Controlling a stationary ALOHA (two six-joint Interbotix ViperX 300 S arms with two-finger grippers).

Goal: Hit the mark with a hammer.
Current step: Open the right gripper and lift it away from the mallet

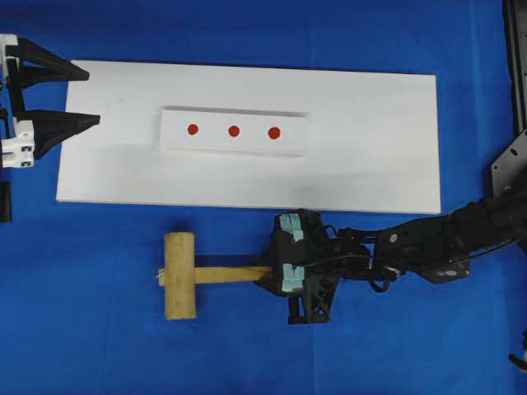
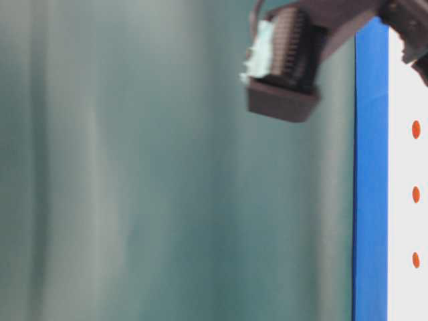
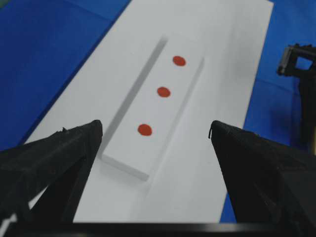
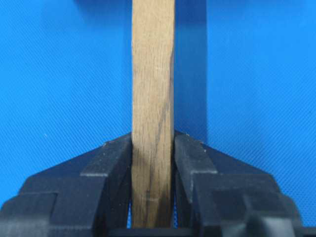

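We see a matt, grainy wooden hammer (image 1: 183, 275), a smooth white board (image 1: 370, 164), and blue woven cloth (image 1: 82, 329).

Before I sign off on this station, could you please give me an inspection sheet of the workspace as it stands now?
Surface: blue cloth with a large white board lying flat on it.
Job's things: hammer lies on the cloth just below the board, head to the left of the overhead view; a raised white block on the board carries three red marks in a row.
Clutter: nothing seen.
Grippers: right gripper is shut on the hammer's handle end; left gripper is open, empty, at the board's left end.
Cables: black cable along the right arm.
Surroundings: black frame parts at the right edge.
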